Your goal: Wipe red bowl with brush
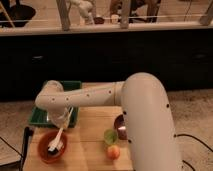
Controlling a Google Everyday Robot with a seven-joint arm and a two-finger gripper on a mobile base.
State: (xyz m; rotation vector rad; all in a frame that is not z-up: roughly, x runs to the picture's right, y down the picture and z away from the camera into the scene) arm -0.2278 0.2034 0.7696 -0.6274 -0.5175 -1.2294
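Observation:
The red bowl [51,146] sits at the front left of the wooden table [85,150]. The brush [56,142] has its white handle sloping up to the right and its dark bristle head down inside the bowl. My gripper [62,121] hangs from the white arm just above and behind the bowl, at the top of the brush handle. The arm reaches in from the right, over the table.
A green tray [52,111] lies behind the bowl at the table's back left. A small green cup [110,136], a peach-coloured fruit [113,152] and a dark maroon bowl [120,127] stand right of centre, close to my arm's base. A dark counter front rises behind.

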